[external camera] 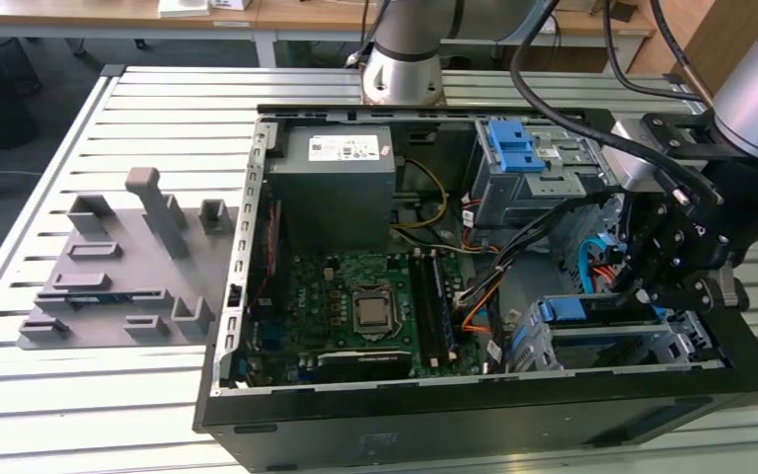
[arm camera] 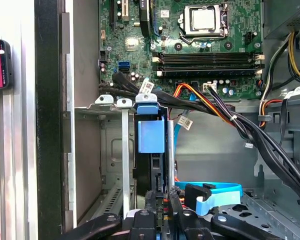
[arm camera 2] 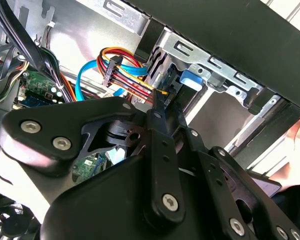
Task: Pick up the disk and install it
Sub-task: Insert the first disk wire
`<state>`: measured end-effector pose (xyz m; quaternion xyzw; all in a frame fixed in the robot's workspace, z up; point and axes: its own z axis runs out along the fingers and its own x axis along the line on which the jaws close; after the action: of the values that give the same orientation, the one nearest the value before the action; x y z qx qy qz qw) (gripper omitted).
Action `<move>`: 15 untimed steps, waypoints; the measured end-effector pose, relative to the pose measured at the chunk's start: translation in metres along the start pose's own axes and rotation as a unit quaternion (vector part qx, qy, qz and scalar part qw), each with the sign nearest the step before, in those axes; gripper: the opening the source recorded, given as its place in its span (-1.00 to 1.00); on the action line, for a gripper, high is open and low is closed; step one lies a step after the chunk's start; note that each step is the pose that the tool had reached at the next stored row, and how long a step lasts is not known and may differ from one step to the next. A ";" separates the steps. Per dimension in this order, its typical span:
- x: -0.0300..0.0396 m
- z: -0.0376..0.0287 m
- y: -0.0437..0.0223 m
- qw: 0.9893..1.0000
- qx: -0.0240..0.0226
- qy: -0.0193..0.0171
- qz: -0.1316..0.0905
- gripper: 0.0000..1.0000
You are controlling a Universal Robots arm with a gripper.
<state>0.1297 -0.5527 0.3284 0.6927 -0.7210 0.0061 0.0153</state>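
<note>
Exterior view: an open computer case [external camera: 485,415] lies on a slatted surface [external camera: 155,99]; the end effector [external camera: 662,286] reaches into the case's drive bay at the exterior view's right, just above the disk [external camera: 583,311], which stands on edge in the metal cage [external camera: 655,346]. First wrist view: the disk [arm camera: 152,135], with its blue carrier tab, sits in the cage slot with the fingertips [arm camera: 162,207] still part open around its near edge; the motherboard [arm camera: 190,50] lies beyond. Second wrist view: red, yellow and orange cables [arm camera 2: 122,67] run beside the disk [arm camera 2: 190,79].
</note>
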 end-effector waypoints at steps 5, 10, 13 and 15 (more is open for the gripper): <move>0.0001 -0.0044 0.0001 1.000 0.000 0.000 0.000 -0.51; 0.0002 -0.0078 0.0001 1.000 0.000 0.000 0.000 -0.51; 0.0002 -0.0085 0.0001 1.000 0.000 0.000 0.000 -0.51; 0.0002 -0.0085 0.0001 1.000 0.000 0.000 0.000 -0.55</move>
<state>0.1297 -0.5527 0.3369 0.6928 -0.7210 0.0060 0.0153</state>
